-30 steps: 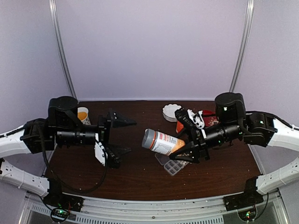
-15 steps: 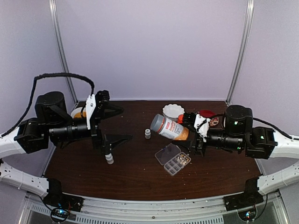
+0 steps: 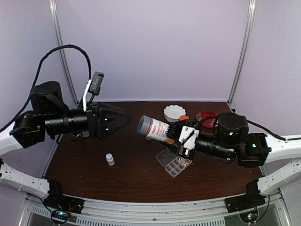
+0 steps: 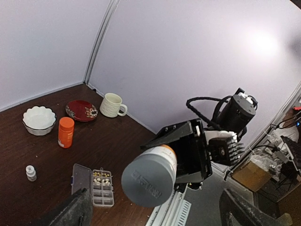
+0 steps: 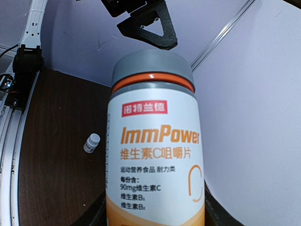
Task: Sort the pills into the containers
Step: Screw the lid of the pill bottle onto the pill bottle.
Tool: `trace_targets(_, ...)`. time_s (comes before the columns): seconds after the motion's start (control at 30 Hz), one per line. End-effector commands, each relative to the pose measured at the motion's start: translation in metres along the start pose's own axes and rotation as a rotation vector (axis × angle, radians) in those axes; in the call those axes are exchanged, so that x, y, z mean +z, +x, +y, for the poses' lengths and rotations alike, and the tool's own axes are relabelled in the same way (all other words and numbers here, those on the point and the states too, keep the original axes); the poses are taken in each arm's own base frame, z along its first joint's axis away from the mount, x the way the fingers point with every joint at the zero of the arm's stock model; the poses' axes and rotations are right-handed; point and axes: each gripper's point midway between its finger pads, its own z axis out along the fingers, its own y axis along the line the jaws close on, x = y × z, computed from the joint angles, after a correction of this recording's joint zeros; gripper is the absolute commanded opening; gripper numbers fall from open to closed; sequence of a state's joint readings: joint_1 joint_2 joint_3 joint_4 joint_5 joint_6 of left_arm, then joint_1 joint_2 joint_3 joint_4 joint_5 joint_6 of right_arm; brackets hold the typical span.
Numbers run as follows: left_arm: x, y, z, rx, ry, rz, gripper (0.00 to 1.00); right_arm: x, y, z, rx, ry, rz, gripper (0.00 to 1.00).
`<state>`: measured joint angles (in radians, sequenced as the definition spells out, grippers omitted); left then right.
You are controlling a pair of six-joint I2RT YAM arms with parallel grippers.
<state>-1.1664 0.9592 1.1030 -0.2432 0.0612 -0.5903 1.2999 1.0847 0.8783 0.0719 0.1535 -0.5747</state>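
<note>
A brown tabletop (image 3: 136, 174) is walled in pale purple. The "ImmPower" bottle (image 3: 155, 129) is clamped in the right end effector (image 3: 177, 135); the left end effector (image 3: 126, 120) is spread wide. Pills (image 3: 182, 162) are seen in the box (image 3: 172, 170) on the tabletop.

Dark wooden table (image 3: 141, 179). Far side: white scalloped bowl (image 3: 173, 112), red plate (image 4: 81, 110), cream mug (image 4: 112, 104), upright orange bottle (image 4: 66, 132). Mid-table: open clear pill box (image 3: 174, 164). Small white bottle (image 3: 109, 159) stands well apart, to its left.

One pill box (image 4: 83, 177), one grey-capped bottle (image 4: 149, 176) — one bowl (image 4: 39, 120)
</note>
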Motion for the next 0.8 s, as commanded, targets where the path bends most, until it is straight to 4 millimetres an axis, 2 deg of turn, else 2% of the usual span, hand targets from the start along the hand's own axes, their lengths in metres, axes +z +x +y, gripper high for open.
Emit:
trace_targets(0.0,0.013,0.003,-0.008,-0.144,0.04,0.097,0.97,0.002,-0.028,-0.016,-0.031,0.075,-0.047,0.0)
trace_targets(0.13,0.021,0.009,-0.009,-0.161,0.052,0.131,0.98,0.006,-0.034,-0.013,-0.044,0.073,-0.049,0.0)
trace_targets(0.23,0.024,0.012,-0.002,-0.179,0.033,0.139,0.97,0.007,-0.036,-0.011,-0.044,0.07,-0.057,0.0)
trace_targets(0.77,0.032,0.026,-0.001,-0.206,0.057,0.213,0.79,0.017,-0.029,-0.006,-0.052,0.081,-0.033,0.0)
